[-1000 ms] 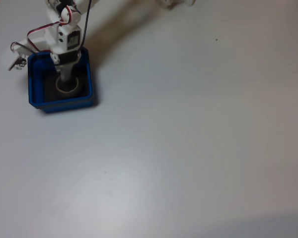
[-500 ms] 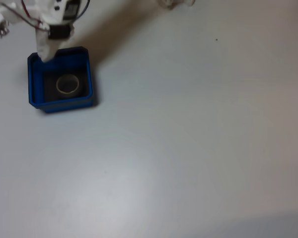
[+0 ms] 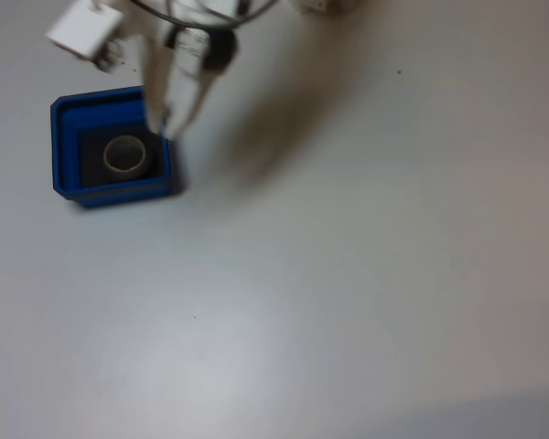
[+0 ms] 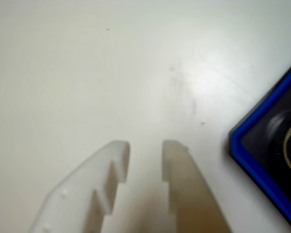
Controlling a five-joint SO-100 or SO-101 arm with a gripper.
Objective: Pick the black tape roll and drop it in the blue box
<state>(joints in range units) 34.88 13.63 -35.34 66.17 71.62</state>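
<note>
The black tape roll [image 3: 125, 155] lies flat on the dark floor of the blue box [image 3: 66, 146] at the upper left of the fixed view; its pale inner core shows. In the wrist view the blue box [image 4: 262, 160] cuts in at the right edge, with an arc of the black tape roll [image 4: 288, 150] inside. My white gripper [image 3: 165, 123] hangs blurred above the box's right wall. In the wrist view the gripper [image 4: 145, 148] is open over bare table left of the box, with nothing between its fingers.
The pale tabletop [image 3: 366, 274] stretches wide to the right of the box and below it. The arm's white body and wires [image 3: 178, 23] cross the top edge. A small dark speck [image 3: 399, 71] marks the table at the upper right.
The gripper left the tape roll in the box, rose out to the upper left, then swung right to above the box's right wall. The roll stays put.
</note>
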